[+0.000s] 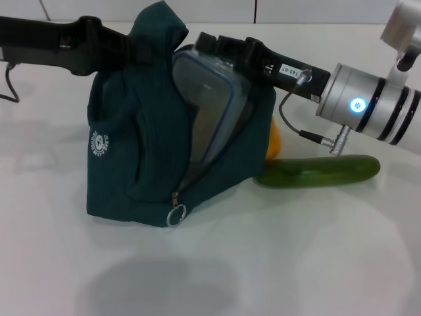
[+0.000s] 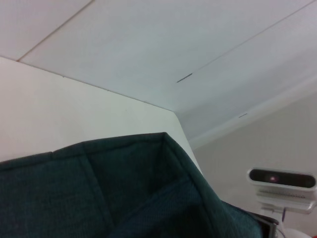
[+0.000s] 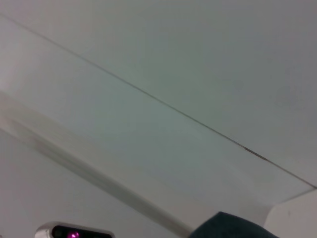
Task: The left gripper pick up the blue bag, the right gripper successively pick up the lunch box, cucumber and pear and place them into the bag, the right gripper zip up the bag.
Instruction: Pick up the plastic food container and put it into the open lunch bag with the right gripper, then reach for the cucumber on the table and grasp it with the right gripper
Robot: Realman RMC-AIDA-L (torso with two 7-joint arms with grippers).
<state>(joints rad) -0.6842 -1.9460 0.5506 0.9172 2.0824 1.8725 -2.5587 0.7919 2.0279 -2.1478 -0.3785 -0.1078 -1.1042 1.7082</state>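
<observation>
The blue bag (image 1: 141,164) stands on the white counter (image 1: 296,257), mouth gaping toward the right edge. Just beyond its right side lies the cucumber (image 1: 319,171), with the pear (image 1: 273,145) touching the bag behind it. The right claw (image 1: 220,49) is letting go of the lunch box (image 1: 207,108), tilted halfway inside the bag. The left claw (image 1: 135,46) is clamped on the bag's top.

Blue bag (image 1: 131,164): dark teal fabric, upright, zip open, ring-pull at front bottom. Lunch box (image 1: 207,108): clear w/ blue rim, tilted on edge, half inside bag mouth. Cucumber (image 1: 319,171) flat beside bag; pear (image 1: 273,141) mostly hidden behind it.
</observation>
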